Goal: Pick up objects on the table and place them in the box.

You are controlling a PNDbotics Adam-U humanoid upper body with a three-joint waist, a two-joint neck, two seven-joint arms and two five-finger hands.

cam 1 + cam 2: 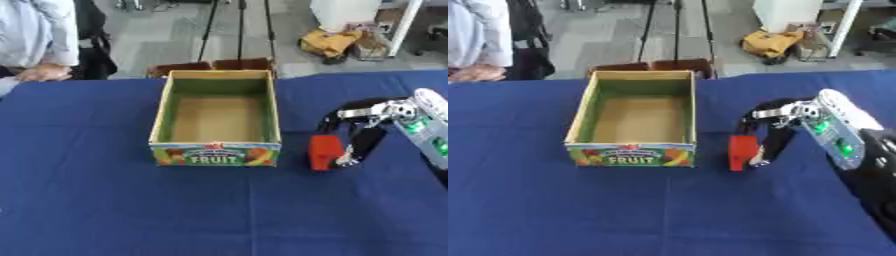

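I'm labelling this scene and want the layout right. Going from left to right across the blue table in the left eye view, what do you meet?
Cardboard fruit box → red block → right robot hand, which is closed around the block from the right.

Blue-clothed table (pixel 87 200) under cardboard box (pixel 216 150), red block (pixel 324 152)
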